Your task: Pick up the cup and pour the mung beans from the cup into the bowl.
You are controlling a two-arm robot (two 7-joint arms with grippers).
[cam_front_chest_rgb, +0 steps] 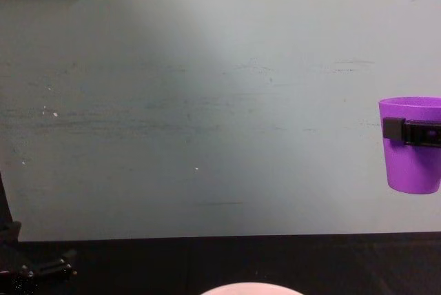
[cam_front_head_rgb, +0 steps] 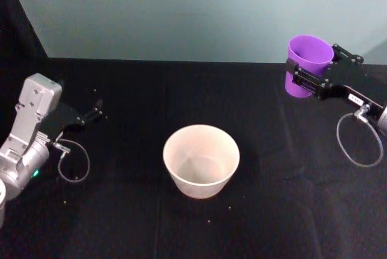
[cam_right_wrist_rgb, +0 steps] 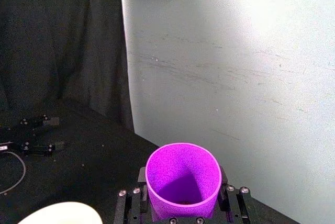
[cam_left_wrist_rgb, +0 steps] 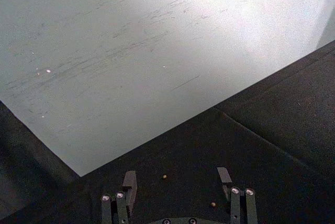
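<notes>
The purple cup (cam_front_head_rgb: 307,53) hangs upright, well above the black table and to the right of the bowl, with my right gripper (cam_front_head_rgb: 314,60) shut on its sides. The right wrist view looks down into the cup (cam_right_wrist_rgb: 183,179), where a few small dark specks of mung beans lie at the bottom. From the chest view the cup (cam_front_chest_rgb: 411,157) shows at the right edge, a black finger (cam_front_chest_rgb: 406,129) across its wall. The pale bowl (cam_front_head_rgb: 176,171) stands upright at the table's middle. My left gripper (cam_front_head_rgb: 92,115) rests open at the left, holding nothing.
A pale green wall (cam_front_chest_rgb: 207,102) rises behind the black-clothed table (cam_front_head_rgb: 121,222). A few loose beans (cam_left_wrist_rgb: 164,176) lie on the cloth near my left gripper (cam_left_wrist_rgb: 177,181). Cable loops hang from both wrists. The bowl's rim (cam_right_wrist_rgb: 63,212) shows to the left of the cup in the right wrist view.
</notes>
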